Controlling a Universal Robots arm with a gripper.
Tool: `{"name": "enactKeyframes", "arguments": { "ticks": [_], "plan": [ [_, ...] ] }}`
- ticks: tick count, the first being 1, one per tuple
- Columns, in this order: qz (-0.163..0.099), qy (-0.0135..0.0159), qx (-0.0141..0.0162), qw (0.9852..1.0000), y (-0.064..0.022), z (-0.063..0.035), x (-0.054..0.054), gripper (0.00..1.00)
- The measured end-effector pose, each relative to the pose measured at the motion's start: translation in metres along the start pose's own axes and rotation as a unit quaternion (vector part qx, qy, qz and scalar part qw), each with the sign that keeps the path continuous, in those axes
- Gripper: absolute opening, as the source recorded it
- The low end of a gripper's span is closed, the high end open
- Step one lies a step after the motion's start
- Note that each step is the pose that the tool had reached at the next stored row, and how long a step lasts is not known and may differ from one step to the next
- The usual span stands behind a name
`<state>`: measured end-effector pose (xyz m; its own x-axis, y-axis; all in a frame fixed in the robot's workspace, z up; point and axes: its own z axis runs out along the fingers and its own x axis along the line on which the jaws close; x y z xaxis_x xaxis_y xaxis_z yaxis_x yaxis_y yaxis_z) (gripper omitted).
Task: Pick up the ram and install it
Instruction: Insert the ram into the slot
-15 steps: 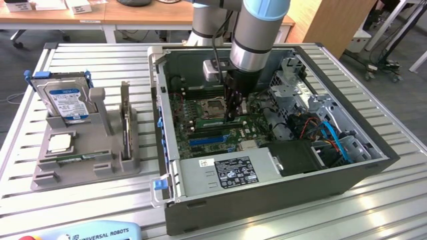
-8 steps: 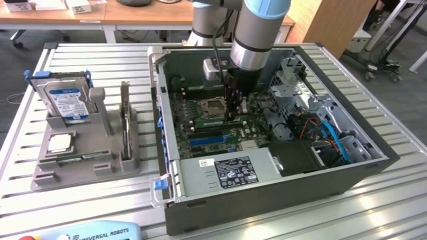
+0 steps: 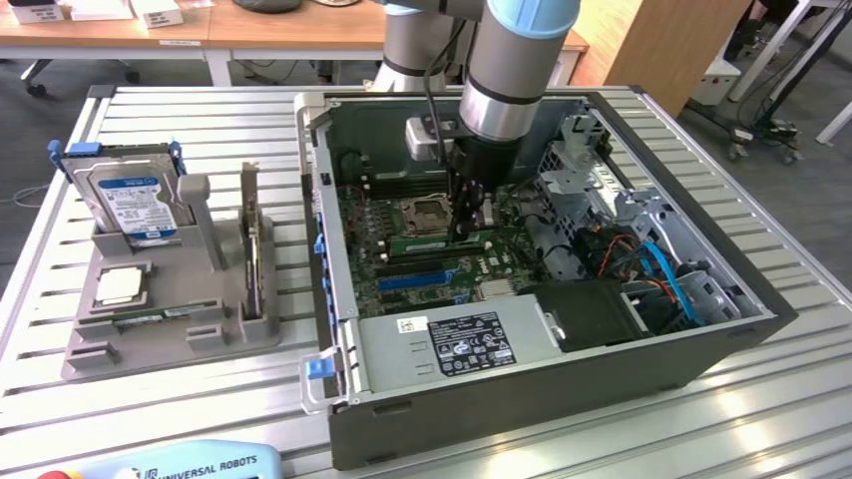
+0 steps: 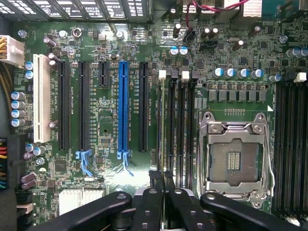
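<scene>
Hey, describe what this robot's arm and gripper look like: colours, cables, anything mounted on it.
The arm is a round silver-grey tube with a light blue joint cover and a black band. A small grey box is mounted at the wrist, with a black cable running along the arm. The gripper is black, with slim fingers on rounded link bars fastened with bolts.

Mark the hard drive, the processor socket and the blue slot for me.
Hard drive (image 3: 138, 205), exterior view, its label.
Processor socket (image 4: 234, 161), wrist view, its centre contacts.
Blue slot (image 4: 123, 113), wrist view, mid-length.
</scene>
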<state>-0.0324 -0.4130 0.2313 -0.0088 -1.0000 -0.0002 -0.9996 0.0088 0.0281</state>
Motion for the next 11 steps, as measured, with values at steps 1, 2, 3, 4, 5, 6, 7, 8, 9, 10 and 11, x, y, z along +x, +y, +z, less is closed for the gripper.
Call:
{"name": "enactKeyframes", "arguments": {
  "ticks": [1,2,3,4,5,6,7,8,9,10,11],
  "plan": [
    [0.000,0.0000,0.0003,1.0000,-0.0001,0.0004,0.0000,0.12],
    [0.000,0.0000,0.0007,1.0000,0.0000,0.0007,0.0000,0.12],
    [0.000,0.0001,0.0009,1.0000,0.0000,0.0008,0.0000,0.12],
    [0.000,0.0001,0.0009,1.0000,0.0000,0.0008,0.0000,0.12],
    [0.000,0.0001,0.0009,1.0000,0.0000,0.0008,0.0000,0.12],
    [0.000,0.0000,0.0009,1.0000,0.0000,0.0009,0.0000,0.12],
    [0.000,0.0000,0.0009,1.0000,0.0000,0.0009,0.0000,0.12],
    [0.000,0.0000,0.0009,1.0000,0.0000,0.0010,0.0000,0.12],
    [0.000,0.0000,0.0009,1.0000,0.0000,0.0010,0.0000,0.12],
    [0.000,-0.0001,0.0009,1.0000,0.0000,0.0012,0.0000,0.12],
    [0.000,-0.0001,0.0009,1.0000,0.0000,0.0013,0.0000,0.12]
  ]
}}
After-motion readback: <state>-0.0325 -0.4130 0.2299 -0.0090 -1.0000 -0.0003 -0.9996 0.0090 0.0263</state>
